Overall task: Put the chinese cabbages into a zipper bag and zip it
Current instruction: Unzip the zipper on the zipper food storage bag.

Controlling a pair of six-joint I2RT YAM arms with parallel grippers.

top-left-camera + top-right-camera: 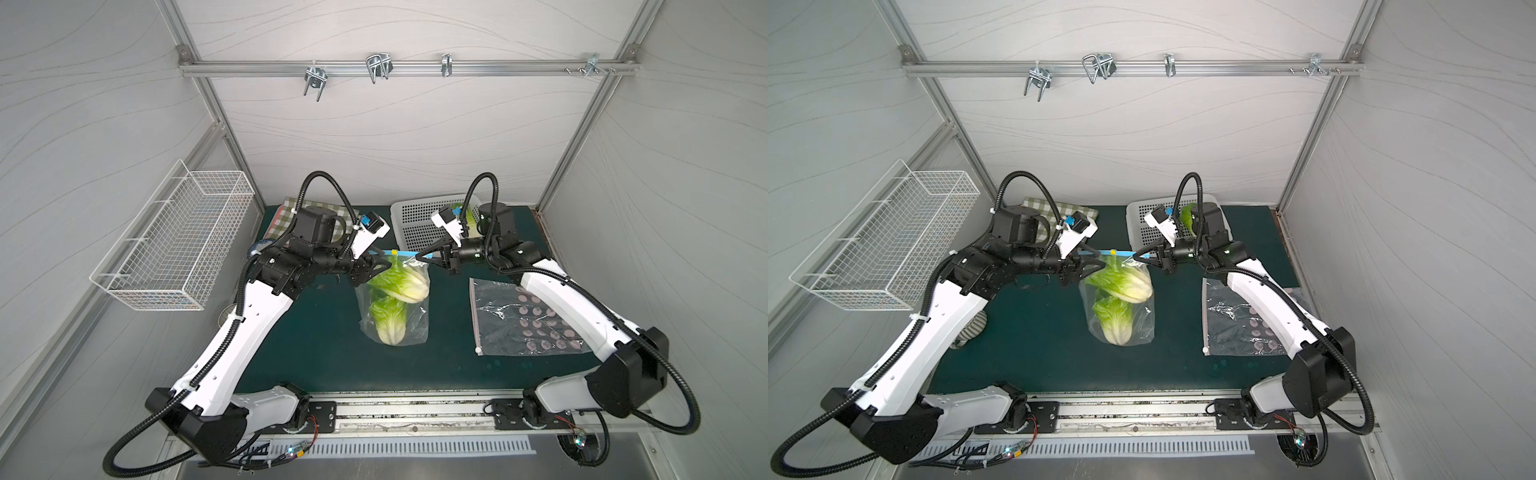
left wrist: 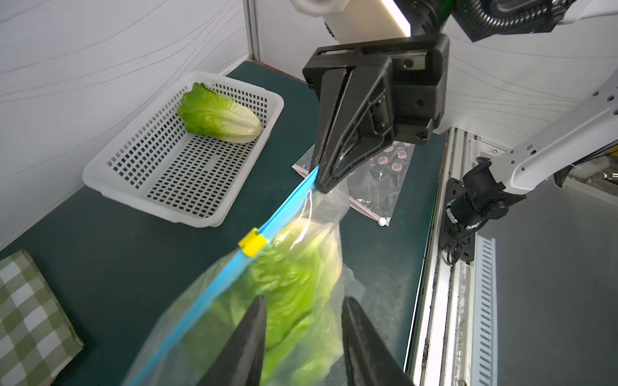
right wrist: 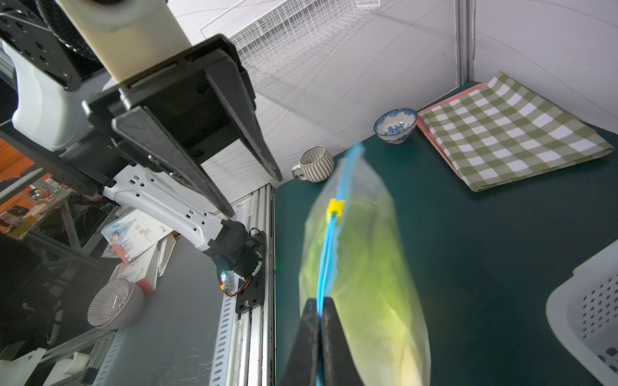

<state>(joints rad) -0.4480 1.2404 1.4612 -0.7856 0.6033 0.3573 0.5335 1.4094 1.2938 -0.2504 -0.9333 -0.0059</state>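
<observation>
Right end effector (image 1: 417, 258) (image 2: 322, 187) (image 3: 319, 300) is fully closed, pinching the right end of the blue zip strip (image 2: 287, 209) of the bag (image 1: 419, 328) (image 1: 1144, 324). The bag hangs from that grip over mid tabletop (image 1: 316, 340), and its lower end looks to rest on the surface. Left end effector (image 1: 380, 266) (image 2: 306, 299) (image 3: 254, 195) sits at the bag's left top end with its jaws partly spread and nothing clamped between them; contact with the plastic is unclear. Yellow slider (image 1: 394, 252) (image 1: 1113, 252) (image 2: 252, 242) (image 3: 335, 207) sits on the strip, nearer the left end effector in both top views. Cannot tell how much of the strip is sealed, since the bag is blurred in both wrist views. Two cabbages (image 1: 401, 282) are inside the bag, one above the other, white bases toward the near edge. The third cabbage (image 2: 219, 115) (image 1: 1187, 216) lies alone in the white basket (image 2: 85, 173) at back right, behind the right arm. A second bag (image 1: 498, 328) with pink dots lies flat on the right, partly under that arm. A checked cloth (image 3: 508, 133) is at back left, with a blue-patterned bowl (image 3: 396, 125) just beside it and a striped mug (image 3: 312, 163) nearer the front. A wire basket (image 1: 174, 241) hangs on the left wall.
</observation>
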